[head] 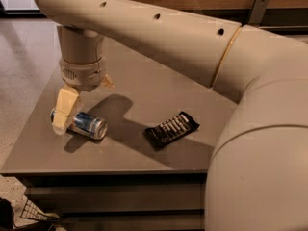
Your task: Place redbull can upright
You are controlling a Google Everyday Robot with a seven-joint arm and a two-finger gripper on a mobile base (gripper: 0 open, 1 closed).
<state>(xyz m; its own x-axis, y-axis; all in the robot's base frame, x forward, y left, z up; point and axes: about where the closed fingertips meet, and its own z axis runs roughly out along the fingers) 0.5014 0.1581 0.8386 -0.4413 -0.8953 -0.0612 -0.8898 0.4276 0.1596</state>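
Observation:
The redbull can (85,124) lies on its side on the grey table (144,88), near the front left, with a silver end facing right. My gripper (85,96) hangs from the big cream arm directly above the can and is open. Its near finger (65,109) reaches down in front of the can's left end and covers it. The other fingertip (107,83) shows behind, higher and to the right. I cannot tell whether the near finger touches the can.
A black snack wrapper (172,129) lies flat on the table to the right of the can. The arm (192,37) spans the upper view and hides the far right of the table. The table's front edge (106,173) is close below the can.

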